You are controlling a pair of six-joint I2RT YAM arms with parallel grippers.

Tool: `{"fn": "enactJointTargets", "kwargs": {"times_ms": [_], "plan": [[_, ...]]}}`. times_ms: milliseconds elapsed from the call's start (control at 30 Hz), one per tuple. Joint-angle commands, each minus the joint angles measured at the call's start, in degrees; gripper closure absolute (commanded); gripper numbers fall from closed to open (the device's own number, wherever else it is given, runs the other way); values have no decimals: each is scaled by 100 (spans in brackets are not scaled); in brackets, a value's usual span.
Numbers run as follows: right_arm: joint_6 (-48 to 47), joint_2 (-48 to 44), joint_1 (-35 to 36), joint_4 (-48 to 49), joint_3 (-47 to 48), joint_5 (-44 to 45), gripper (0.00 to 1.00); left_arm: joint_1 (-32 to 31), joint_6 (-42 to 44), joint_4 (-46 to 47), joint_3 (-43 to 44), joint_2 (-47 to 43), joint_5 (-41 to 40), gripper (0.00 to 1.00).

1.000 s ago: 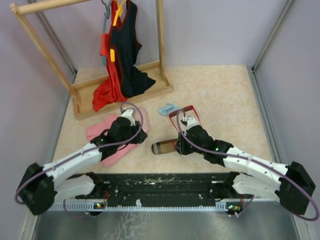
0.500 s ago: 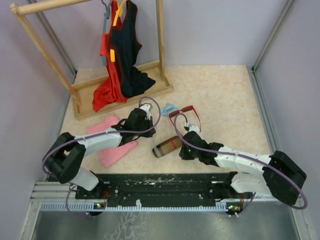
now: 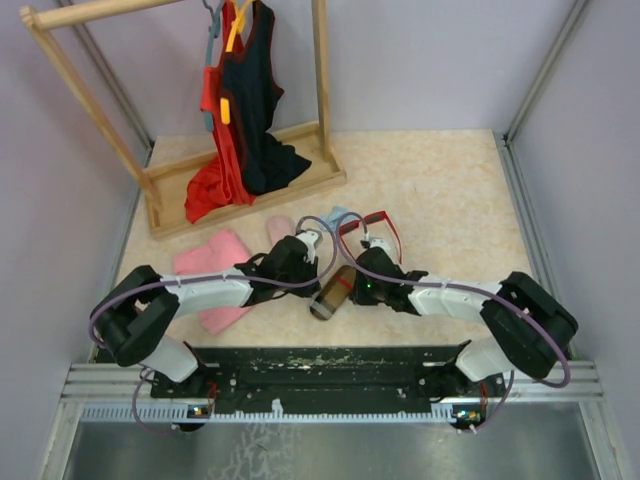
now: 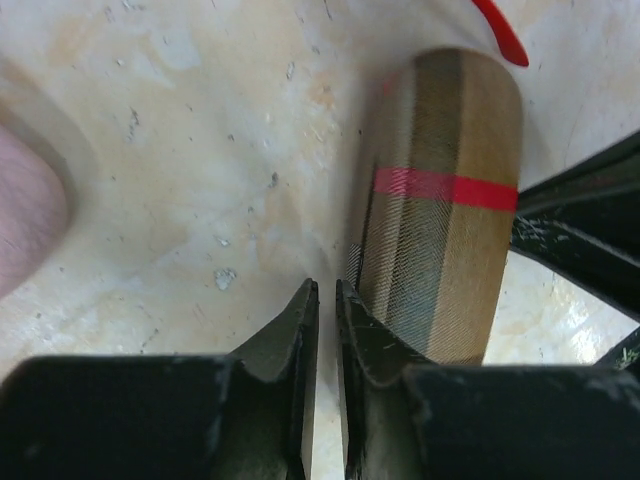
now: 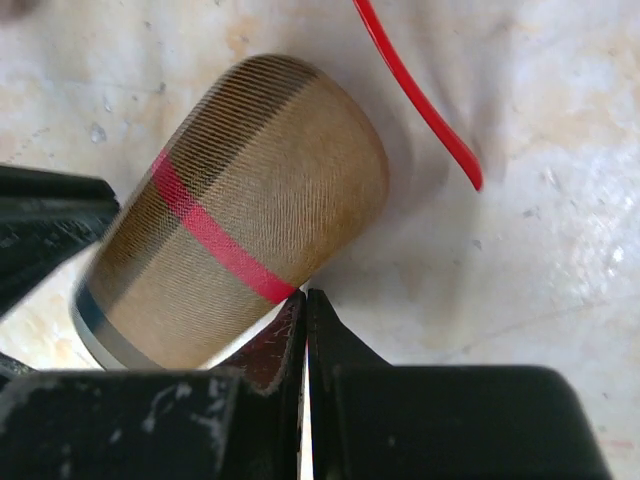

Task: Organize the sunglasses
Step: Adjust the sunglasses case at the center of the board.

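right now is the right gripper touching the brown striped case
Touching. The right wrist view shows the shut right gripper pressed against the lower edge of the brown striped case, with no bare table between them.

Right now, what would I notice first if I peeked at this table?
Two robot arms meet mid-table around a brown case with a red stripe; the left gripper and right gripper, both nearly shut, flank it. Red sunglasses lie just behind it. At the back left, red and black clothes hang on a wooden rack.
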Motion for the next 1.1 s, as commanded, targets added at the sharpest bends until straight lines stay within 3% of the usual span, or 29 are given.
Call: {"fn": "enactJointTargets", "kwargs": {"times_ms": [0,533,700,800,867,1000,1067], "plan": [[-99,266,-96,568,305,-235,100,-161,-121,76,-181,-149,21,83],[-137,428,-111,584,396,-348,100,-284,-327,-42,-284,-396,-277,81],[-148,92,-108,255,328,185,99,-285,-607,-735,-71,-505,-917,80],[-180,-415,-111,-106,230,851,90,-286,-717,-1016,-89,-927,-1412,72],[-170,-846,-124,-306,130,1209,78,-297,-677,-1220,56,-1144,-1612,52],[10,-1815,-185,-484,-204,1597,50,-539,-624,-1842,861,-876,-1928,36],[177,-2184,-233,-525,-396,1730,42,-742,-648,-1896,1152,-655,-1994,29]]}}
